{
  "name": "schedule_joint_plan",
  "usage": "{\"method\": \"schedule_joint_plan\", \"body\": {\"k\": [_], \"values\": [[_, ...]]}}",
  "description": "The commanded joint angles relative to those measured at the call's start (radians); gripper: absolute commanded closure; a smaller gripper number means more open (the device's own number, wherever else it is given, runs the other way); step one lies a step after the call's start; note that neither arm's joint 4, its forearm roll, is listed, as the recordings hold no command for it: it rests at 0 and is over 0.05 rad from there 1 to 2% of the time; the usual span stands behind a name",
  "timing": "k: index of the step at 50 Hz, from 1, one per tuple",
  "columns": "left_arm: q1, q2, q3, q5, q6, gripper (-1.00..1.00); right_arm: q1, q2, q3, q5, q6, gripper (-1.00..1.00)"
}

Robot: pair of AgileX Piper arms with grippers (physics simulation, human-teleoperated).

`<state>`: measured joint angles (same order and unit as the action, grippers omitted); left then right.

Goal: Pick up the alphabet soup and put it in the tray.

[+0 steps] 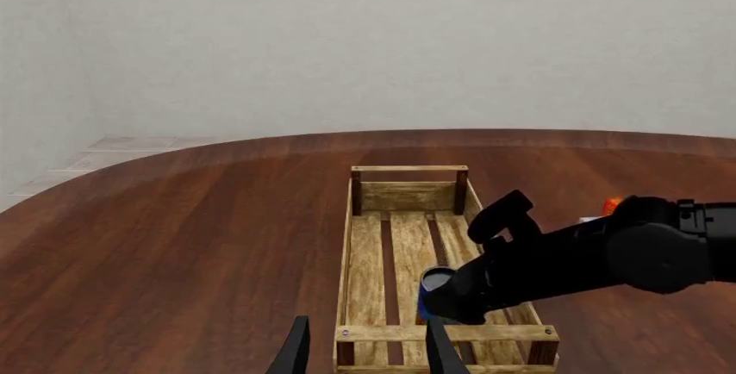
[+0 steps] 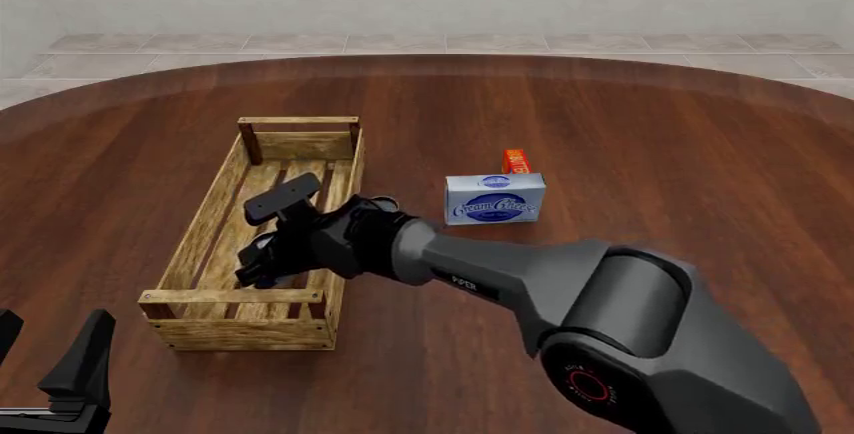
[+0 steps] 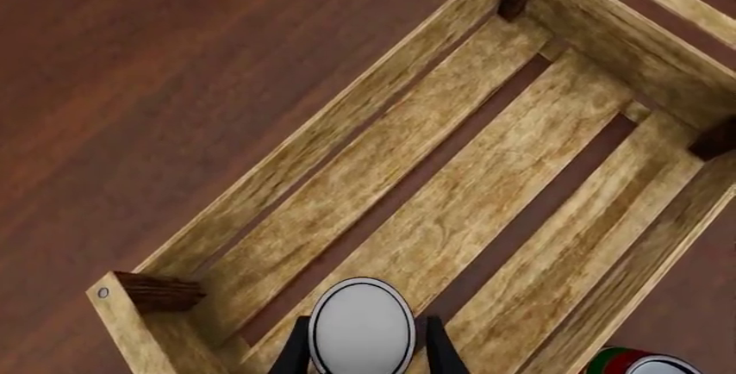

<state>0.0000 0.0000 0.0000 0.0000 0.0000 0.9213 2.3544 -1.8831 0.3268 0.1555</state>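
I am reaching my right arm across the table (image 2: 641, 144) and into the tray (image 2: 214, 216), my right fingers (image 3: 362, 352) clenching the alphabet soup (image 3: 361, 327) on both sides of its silver top. The can is sitting upright over the tray's slats near the close end; I cannot tell whether it is touching them. My left fingers (image 1: 365, 348) are hanging released and apart just outside the tray's near end. A blue-white box (image 2: 495, 198) is standing well off to the right.
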Motion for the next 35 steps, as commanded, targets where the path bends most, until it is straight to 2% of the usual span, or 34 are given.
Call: {"method": "schedule_joint_plan", "body": {"k": [1, 35], "values": [[0.000, 0.000, 0.000, 0.000, 0.000, -1.00, 0.005, -0.008, -0.012, 0.010, -0.020, -1.00], [0.000, 0.000, 0.000, 0.000, 0.000, -1.00, 0.006, -0.178, 0.040, 0.014, -0.087, -1.00]]}}
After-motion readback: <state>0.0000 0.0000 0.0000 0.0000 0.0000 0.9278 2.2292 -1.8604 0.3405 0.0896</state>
